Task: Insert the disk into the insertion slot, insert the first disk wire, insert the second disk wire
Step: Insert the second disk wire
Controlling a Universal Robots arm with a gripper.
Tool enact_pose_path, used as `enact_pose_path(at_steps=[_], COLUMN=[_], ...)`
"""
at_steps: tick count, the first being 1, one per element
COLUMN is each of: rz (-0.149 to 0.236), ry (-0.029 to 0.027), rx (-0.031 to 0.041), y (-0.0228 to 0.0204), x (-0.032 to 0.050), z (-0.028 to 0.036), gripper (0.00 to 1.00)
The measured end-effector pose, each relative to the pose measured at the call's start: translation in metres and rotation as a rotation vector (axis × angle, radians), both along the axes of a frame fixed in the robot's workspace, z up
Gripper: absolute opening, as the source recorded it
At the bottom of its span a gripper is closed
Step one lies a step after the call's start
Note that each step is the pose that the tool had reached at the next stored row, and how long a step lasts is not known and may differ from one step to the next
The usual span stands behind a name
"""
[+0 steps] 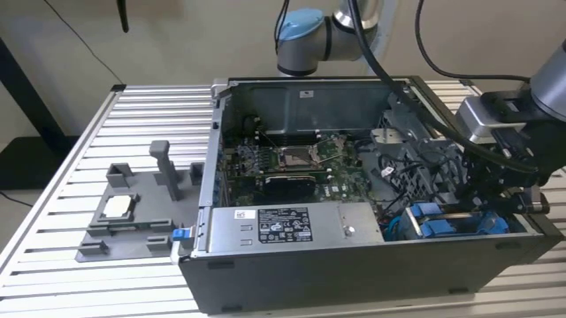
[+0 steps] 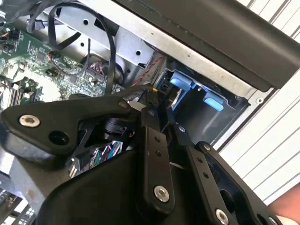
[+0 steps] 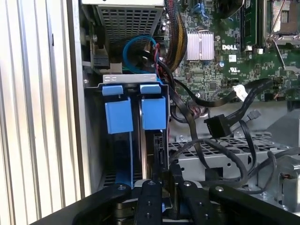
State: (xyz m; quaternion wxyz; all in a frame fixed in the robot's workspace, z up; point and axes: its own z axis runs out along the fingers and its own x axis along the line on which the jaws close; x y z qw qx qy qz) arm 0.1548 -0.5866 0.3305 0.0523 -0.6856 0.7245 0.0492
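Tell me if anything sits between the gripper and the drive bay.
Nothing visible does. The gripper hangs right at the drive bay, next to its blue tabs. A loose black plug lies beside the bay, toward the circuit board, not across the gap.

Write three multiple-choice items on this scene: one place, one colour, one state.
1. Where does the chip lie? A. on the tray B. on a shelf C. on the floor
2. What colour are the tabs at the slot? A. red B. blue C. yellow
3. The case is: A. shut B. overturned C. open

Answers: A, the chip rests on the grey tray beside the case. B, both tabs are bright blue. C, the motherboard lies exposed.
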Motion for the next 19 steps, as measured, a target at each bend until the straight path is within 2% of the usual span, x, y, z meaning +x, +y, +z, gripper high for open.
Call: enact_pose_path(at_steps=[3,4,6,7,9,11,14,15,19], rz=[0.000,0.000,0.000,0.000,-0.001,-0.003,-0.005,-0.006,-0.009], ry=[-0.0001,0.0000,0.0000,0.0000,0.0000,0.0000,0.0000,0.0000,-0.0001], rx=[0.0002,0.0031,0.0026,0.0023,0.0047,0.0095,0.0092,0.0099,0.0206], y=[-0.0002,-0.0002,-0.0001,-0.0001,-0.0002,-0.0001,-0.0001,0.0000,0.0000], x=[-0.0002,-0.0004,-0.0005,-0.0006,-0.0028,-0.0086,-0.0177,-0.0201,-0.0280], z=[-0.0021,0.0003,0.0098,0.0148,0.0230,0.0250,0.0273,0.0293,0.0420], gripper=[0.20,0.20,0.21,0.28,0.28,0.28,0.28,0.28,0.28])
